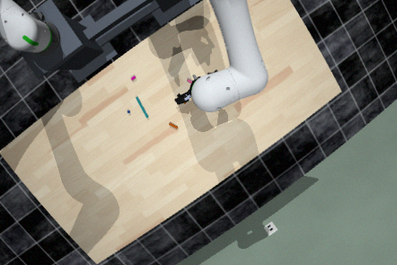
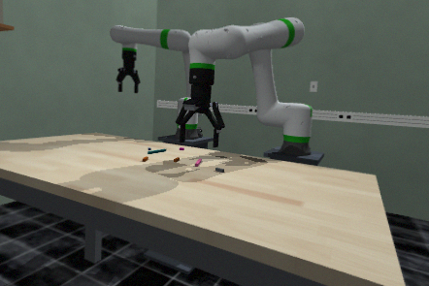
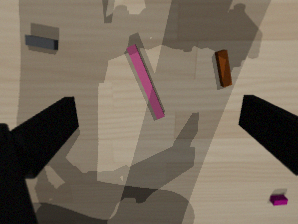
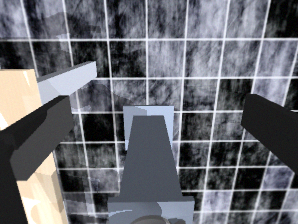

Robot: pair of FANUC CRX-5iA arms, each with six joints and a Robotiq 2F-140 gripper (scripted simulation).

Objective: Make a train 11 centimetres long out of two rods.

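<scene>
A turquoise rod (image 1: 142, 107) (image 2: 156, 151) lies flat, with a blue rod (image 1: 128, 111) (image 2: 149, 148) a short gap beside it. A pink rod (image 1: 189, 81) (image 2: 198, 163) (image 3: 145, 82) lies below my left gripper (image 2: 199, 142) (image 3: 158, 111), which is open and empty above the table. A grey rod (image 2: 219, 170) (image 3: 41, 42) and an orange rod (image 2: 177, 159) (image 3: 223, 69) lie on either side of the pink one, apart from it. My right gripper (image 2: 128, 87) (image 4: 157, 110) is open and empty, high up and away from the rods.
A second orange rod (image 1: 173, 125) (image 2: 145, 159) and a magenta rod (image 1: 133, 77) (image 2: 181, 148) (image 3: 278, 200) lie apart on the table (image 1: 269, 101) (image 2: 291, 226). The left arm hides part of the table in the top view. A dark stand (image 4: 150, 165) shows below the right gripper.
</scene>
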